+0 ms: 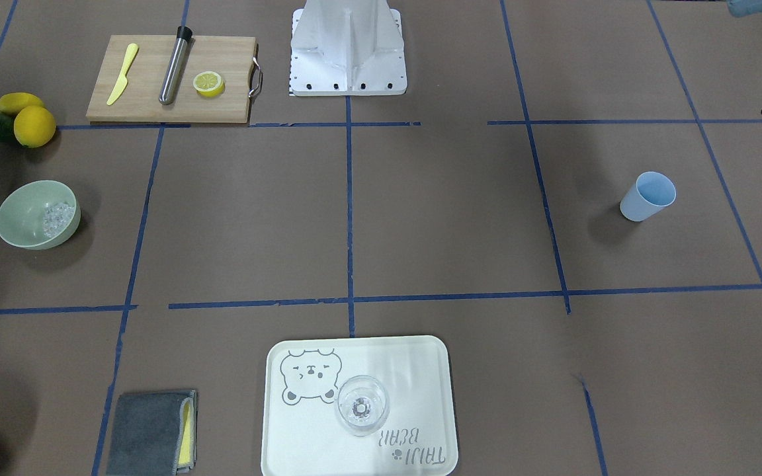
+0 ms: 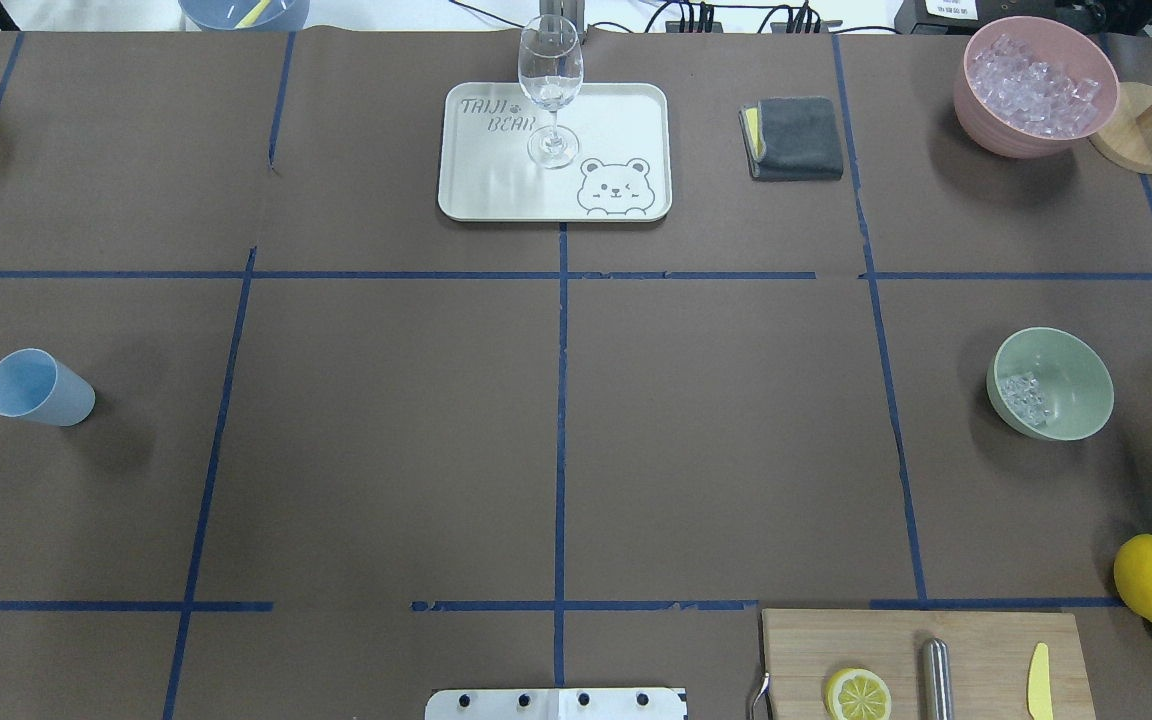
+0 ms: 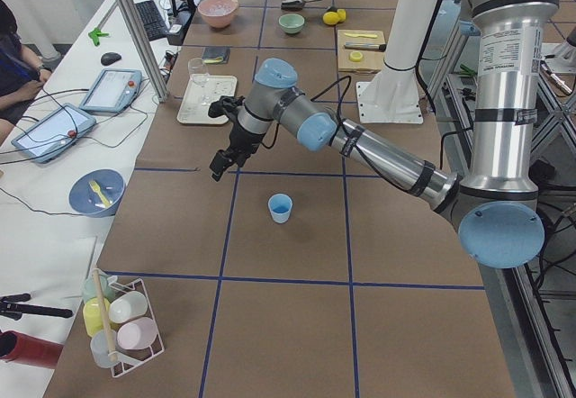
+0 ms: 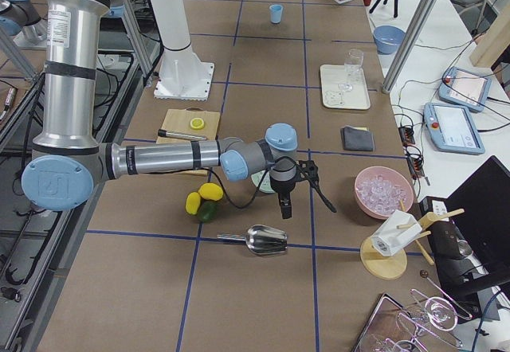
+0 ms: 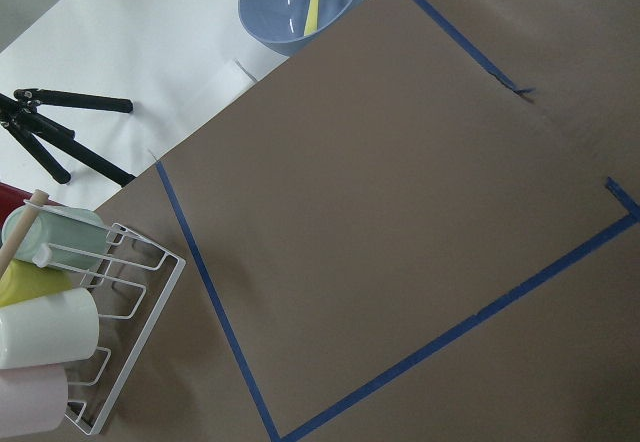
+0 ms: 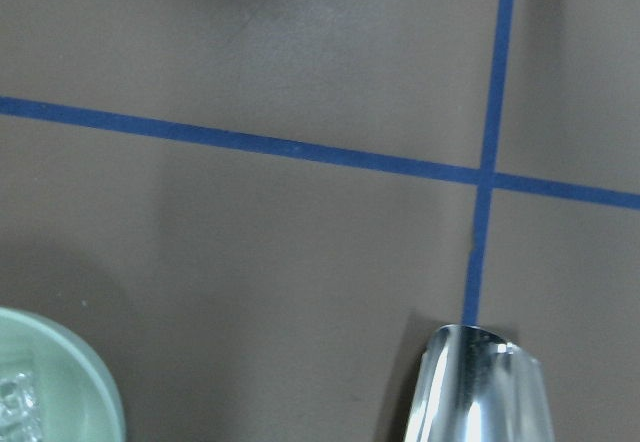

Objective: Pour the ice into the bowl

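The sage-green bowl (image 1: 20, 218) stands at the robot's right side of the table and holds a small heap of clear ice (image 1: 58, 219). It also shows in the overhead view (image 2: 1066, 385), with the ice (image 2: 1024, 397) at its left wall. A pink container (image 2: 986, 110) full of ice stands at the far right corner. A metal scoop (image 4: 267, 240) lies on the table beside the bowl and shows empty in the right wrist view (image 6: 480, 387). My right gripper (image 4: 284, 205) hangs above the table between bowl and scoop; I cannot tell whether it is open or closed. My left gripper (image 3: 219, 166) hovers near the light blue cup (image 3: 280, 207); I cannot tell whether it is open or closed.
A tray (image 2: 496, 190) with a clear stemmed glass (image 2: 550, 90) stands at the far middle, with a grey cloth (image 2: 794, 138) beside it. A cutting board (image 1: 149, 92) carries a lemon half, a yellow knife and a metal tube. Whole lemons (image 1: 34, 125) lie near the bowl. A wooden stand (image 4: 390, 244) stands past the pink container.
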Robot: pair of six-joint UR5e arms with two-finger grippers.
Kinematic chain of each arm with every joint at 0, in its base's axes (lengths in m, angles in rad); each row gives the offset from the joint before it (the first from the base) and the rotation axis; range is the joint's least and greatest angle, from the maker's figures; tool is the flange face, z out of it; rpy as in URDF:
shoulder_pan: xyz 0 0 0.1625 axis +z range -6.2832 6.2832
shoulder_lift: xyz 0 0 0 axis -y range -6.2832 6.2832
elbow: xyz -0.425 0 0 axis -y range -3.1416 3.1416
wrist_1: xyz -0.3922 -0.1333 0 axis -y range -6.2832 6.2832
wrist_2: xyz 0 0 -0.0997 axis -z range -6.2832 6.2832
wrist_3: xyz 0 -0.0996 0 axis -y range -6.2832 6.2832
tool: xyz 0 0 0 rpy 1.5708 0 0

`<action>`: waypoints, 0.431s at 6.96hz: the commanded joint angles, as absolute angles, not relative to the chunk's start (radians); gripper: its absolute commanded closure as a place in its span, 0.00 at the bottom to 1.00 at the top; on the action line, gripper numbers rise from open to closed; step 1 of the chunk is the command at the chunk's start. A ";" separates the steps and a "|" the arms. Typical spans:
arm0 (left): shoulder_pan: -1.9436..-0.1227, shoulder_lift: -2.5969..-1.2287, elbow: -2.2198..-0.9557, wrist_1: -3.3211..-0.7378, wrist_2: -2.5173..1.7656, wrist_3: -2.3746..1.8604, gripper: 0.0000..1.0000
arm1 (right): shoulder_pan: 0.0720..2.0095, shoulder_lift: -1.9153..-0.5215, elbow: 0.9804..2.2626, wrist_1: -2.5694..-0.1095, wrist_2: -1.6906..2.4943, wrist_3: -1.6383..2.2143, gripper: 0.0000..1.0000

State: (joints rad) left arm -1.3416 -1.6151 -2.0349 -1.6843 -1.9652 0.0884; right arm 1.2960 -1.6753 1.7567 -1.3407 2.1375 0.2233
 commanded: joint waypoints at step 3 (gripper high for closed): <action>-1.549 -1.730 -1.753 -1.486 -2.332 0.264 0.00 | 1.514 -1.663 1.753 -1.470 2.391 0.031 0.00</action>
